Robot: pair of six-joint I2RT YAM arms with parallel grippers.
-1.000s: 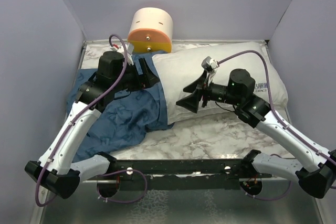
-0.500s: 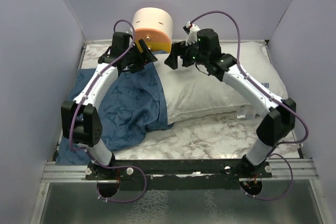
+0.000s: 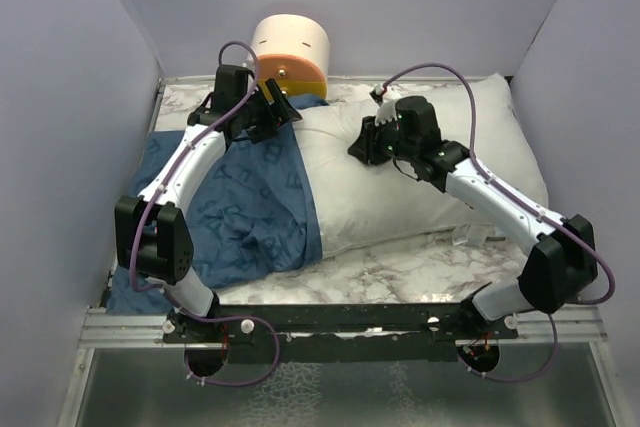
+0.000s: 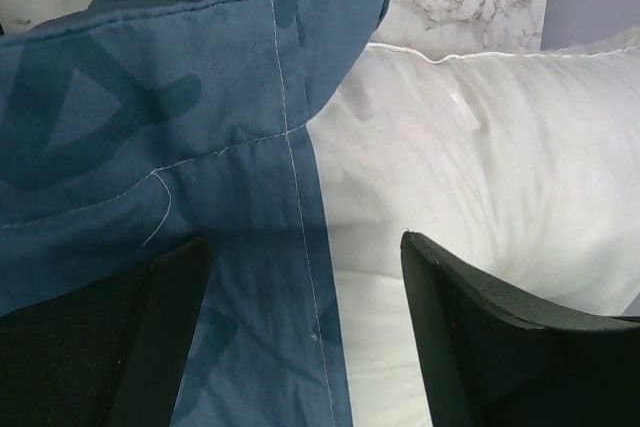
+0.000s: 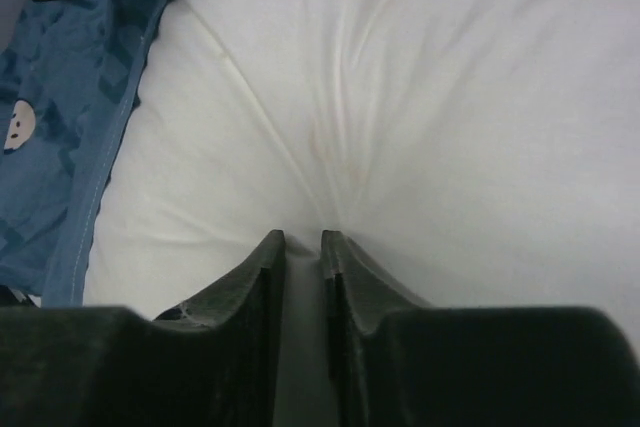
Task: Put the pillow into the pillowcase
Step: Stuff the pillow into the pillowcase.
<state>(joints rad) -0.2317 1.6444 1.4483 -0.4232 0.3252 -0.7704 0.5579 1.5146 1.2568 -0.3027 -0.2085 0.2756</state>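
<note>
Blue cloth fills the left of the table: the pillowcase (image 3: 245,207) lies rumpled there, its dark letter print showing, its open hem running from the far side to the near side. The left end of the pillow (image 3: 380,197) disappears under that hem, so about a third of the pillow is covered and the rest lies bare to the right. Whether a layer of the case also runs beneath the pillow cannot be told.

The left arm reaches across the case to its far corner. There the left gripper (image 3: 278,112) hangs over the hem with its fingers spread wide. In its wrist view, the stitched edge of the pillowcase (image 4: 150,127) and the white pillow (image 4: 480,147) both lie in the gap between the fingers, and neither finger closes on cloth.

Just behind that gripper, a cream-and-orange cylinder (image 3: 290,52) stands against the back wall, close to the far corner of the case and the pillow's far edge.

Further right, the right gripper (image 3: 362,142) presses into the top of the pillow a little way from the hem. Its wrist view shows the fingers drawn almost together on a small fold of white fabric, with creases fanning out from the pinch. At that view's left edge the pillowcase (image 5: 60,117) shows a small cartoon face.

The right arm lies slantwise over the pillow's right half. Bare marbled table (image 3: 400,267) shows in front.
</note>
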